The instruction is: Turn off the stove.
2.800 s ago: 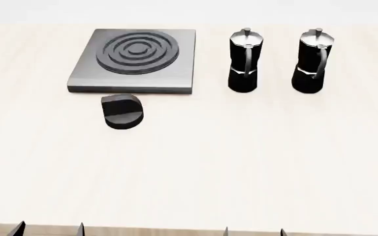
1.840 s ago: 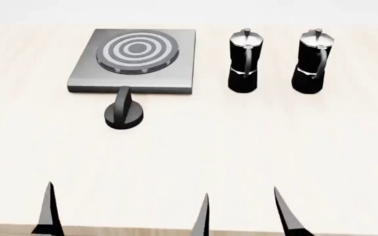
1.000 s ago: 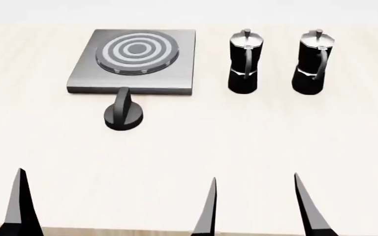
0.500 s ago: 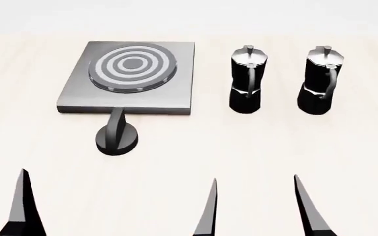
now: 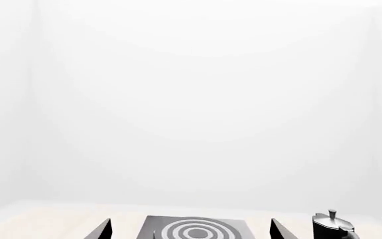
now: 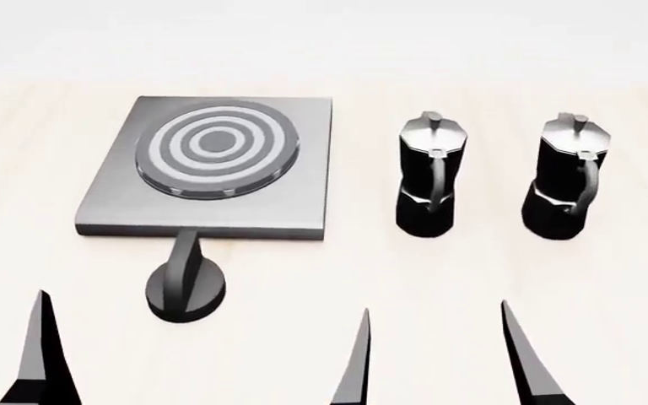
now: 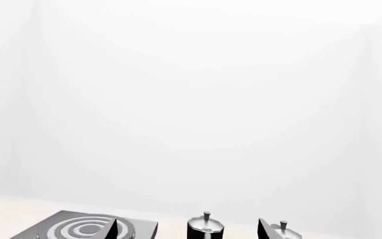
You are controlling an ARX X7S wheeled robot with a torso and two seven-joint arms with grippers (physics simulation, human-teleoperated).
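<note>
- The left hand [image 5: 189, 230] is spread wide: its wrist view shows two dark fingertips well apart. The head view shows only one pointed black finger [image 6: 40, 354], nearer than the round black knob with a raised bar [image 6: 186, 291] and to its left; the other finger is cut off by the frame edge.
- The right hand [image 6: 437, 363] is also wide, both fingers nearer than the knob and to its right, apart from it.
- Only the tips of either hand show; the arms are out of view.
- The knob sits on the pale wooden worktop [image 6: 324, 278], its bar pointing away from the robot.
- Just beyond the knob lies the flat square brushed-grey metal stove plate [image 6: 301, 198]; the bar's far end meets its front edge, though actual touching is unclear.
- The round ringed burner [image 6: 217, 150] shows pale and dark bands.
- Right of the knob and farther back stand two upright black-and-silver moka pots [image 6: 428, 181] [image 6: 572, 181], apart from each other.
</note>
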